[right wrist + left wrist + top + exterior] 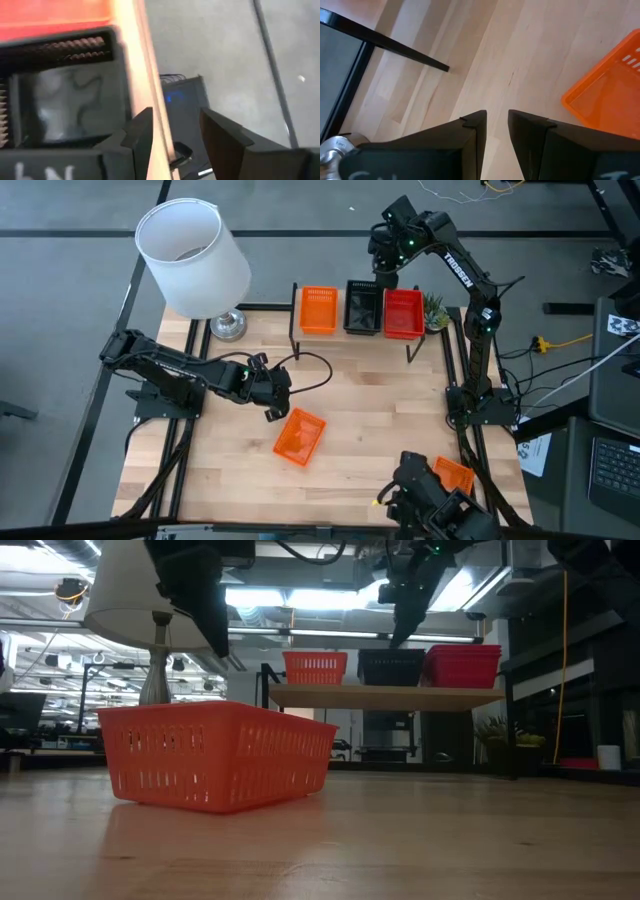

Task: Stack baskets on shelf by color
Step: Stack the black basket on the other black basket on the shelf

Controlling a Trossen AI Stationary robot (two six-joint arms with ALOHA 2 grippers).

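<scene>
My left arm reaches out low over the table from its base at the left edge, elbow bent, forearm running toward the middle. My left gripper (272,402) points down and forward at the tabletop; its two dark fingers (472,145) stand close together with only a narrow gap between them, and nothing sits in that gap.

My right arm rises from its base at the right edge and stretches long toward the far side, the wrist folded downward. My right gripper (384,280) hangs there pointing down, fingers (137,135) parted with a clear gap, holding nothing.
</scene>
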